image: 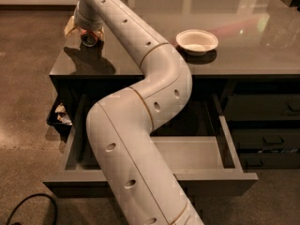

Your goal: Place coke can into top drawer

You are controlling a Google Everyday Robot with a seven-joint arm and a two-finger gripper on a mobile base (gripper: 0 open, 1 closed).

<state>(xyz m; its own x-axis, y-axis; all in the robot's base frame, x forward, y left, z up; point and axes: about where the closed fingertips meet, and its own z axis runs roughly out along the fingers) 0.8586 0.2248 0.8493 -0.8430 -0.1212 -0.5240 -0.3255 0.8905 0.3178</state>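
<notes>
The coke can [89,37] shows end-on, a silver end with a red-orange rim, between my gripper's fingers on the far left corner of the dark countertop [243,55]. The gripper is still open, closing around the can, and its tan fingers [70,26] stick out beside it. The top drawer [192,153] is pulled wide open below the counter, and its grey floor is bare. My white arm crosses in front of the drawer's left half and hides its front handle.
A round white bowl [197,41] sits on the countertop to the right of the arm. Narrower dark stacked drawers [265,135] are at the right. A black bin [58,118] with scraps stands left of the cabinet. A black cable [28,205] lies on the floor.
</notes>
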